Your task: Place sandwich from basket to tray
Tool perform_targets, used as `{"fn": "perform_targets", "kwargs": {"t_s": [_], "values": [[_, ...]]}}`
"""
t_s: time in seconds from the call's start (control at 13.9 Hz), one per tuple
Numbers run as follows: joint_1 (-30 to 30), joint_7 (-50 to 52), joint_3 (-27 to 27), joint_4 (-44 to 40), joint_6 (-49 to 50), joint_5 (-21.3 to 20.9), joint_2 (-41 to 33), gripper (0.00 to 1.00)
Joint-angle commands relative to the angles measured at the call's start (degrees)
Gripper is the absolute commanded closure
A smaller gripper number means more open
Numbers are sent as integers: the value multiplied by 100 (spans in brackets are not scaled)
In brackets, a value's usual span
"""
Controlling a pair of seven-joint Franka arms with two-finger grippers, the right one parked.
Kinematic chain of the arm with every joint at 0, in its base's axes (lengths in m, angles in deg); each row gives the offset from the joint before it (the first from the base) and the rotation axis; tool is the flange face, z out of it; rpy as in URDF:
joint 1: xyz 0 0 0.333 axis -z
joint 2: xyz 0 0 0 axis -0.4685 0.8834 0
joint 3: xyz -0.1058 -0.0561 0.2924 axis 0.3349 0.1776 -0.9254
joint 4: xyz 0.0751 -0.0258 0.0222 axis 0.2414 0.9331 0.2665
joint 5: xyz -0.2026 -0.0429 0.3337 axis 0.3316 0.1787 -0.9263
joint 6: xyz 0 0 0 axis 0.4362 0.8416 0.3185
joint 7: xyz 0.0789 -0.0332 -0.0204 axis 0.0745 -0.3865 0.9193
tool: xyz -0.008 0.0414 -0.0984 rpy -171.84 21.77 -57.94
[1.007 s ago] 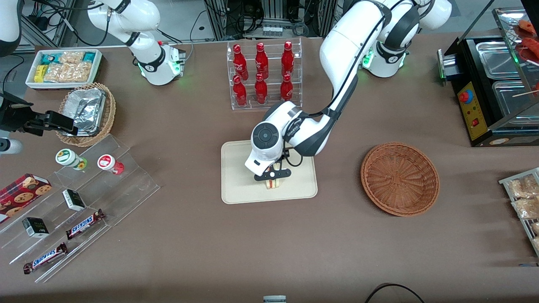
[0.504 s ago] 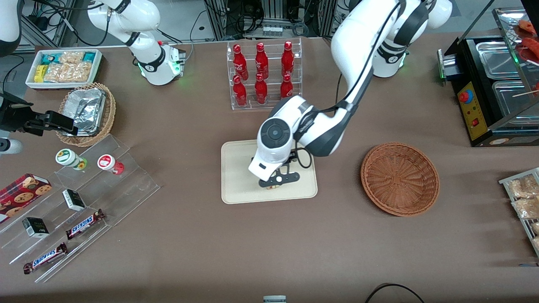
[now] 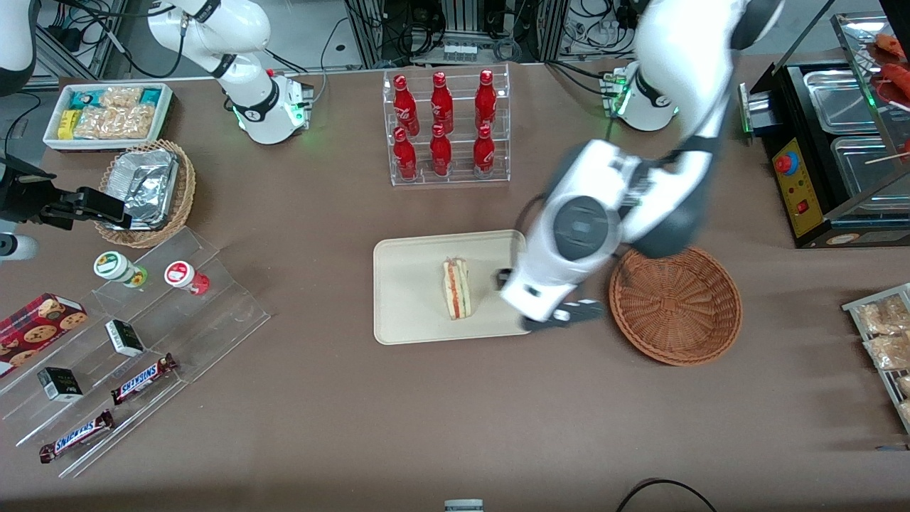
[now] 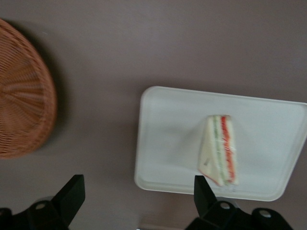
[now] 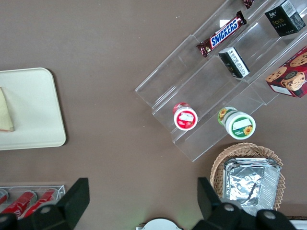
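Observation:
The sandwich (image 3: 456, 288), a white wedge with red and green layers, lies on its own on the cream tray (image 3: 405, 284). My left gripper (image 3: 561, 318) is open and empty, raised above the table between the tray's edge and the reddish-brown basket (image 3: 675, 302), which holds nothing. In the left wrist view my gripper (image 4: 138, 196) hangs over bare table, with the sandwich (image 4: 219, 148) on the tray (image 4: 168, 124) beside one finger and the basket (image 4: 21, 96) off toward the other. The right wrist view shows the tray (image 5: 29, 110) and a corner of the sandwich (image 5: 5, 117).
A clear rack of red bottles (image 3: 444, 128) stands farther from the front camera than the tray. A black food warmer (image 3: 832, 142) and bagged snacks (image 3: 885, 341) sit toward the working arm's end. An acrylic step display (image 3: 142, 334), foil basket (image 3: 146, 188) and white bin (image 3: 106, 114) lie toward the parked arm's end.
My gripper has let go of the sandwich, which now lies free on the tray. The gripper has risen and moved off the tray toward the basket.

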Motion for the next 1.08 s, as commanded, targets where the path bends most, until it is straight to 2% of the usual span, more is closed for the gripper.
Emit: {"fn": "perform_targets", "kwargs": {"t_s": [0.0, 0.29, 0.65, 1.01], "values": [[-553, -640, 70, 355, 95, 11, -334, 0], [-1433, -1931, 70, 1094, 112, 29, -1055, 0], [-2181, -3127, 70, 1954, 270, 20, -1915, 0], [-2393, -3314, 52, 2711, 306, -94, -2742, 0]]}}
